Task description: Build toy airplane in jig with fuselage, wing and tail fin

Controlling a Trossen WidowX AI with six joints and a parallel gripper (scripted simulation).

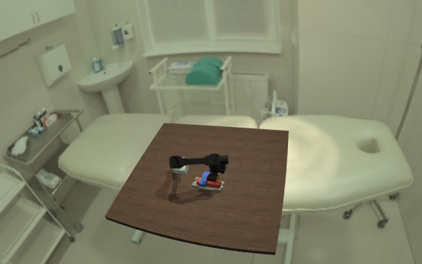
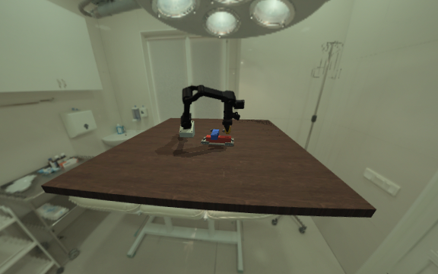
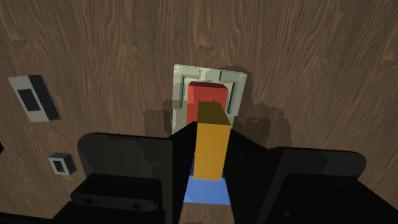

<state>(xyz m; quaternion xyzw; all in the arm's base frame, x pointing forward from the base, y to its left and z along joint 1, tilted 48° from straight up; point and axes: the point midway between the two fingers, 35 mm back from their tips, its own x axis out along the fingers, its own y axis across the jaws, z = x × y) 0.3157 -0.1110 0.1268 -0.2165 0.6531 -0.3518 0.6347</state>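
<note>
The red fuselage lies in the pale cradle jig and looks level. The blue wing lies across the top of the fuselage; its tab and socket are hidden. My gripper is shut on the yellow tail fin and holds it upright over the fuselage's tail part. The fin's lower end and the tail socket are hidden in the wrist view, so I cannot tell whether the tab touches the socket.
Two small grey holders with dark recesses, a larger one and a smaller one, stand on the wooden table at the left of the wrist view. The arm's pale base stands left of the jig.
</note>
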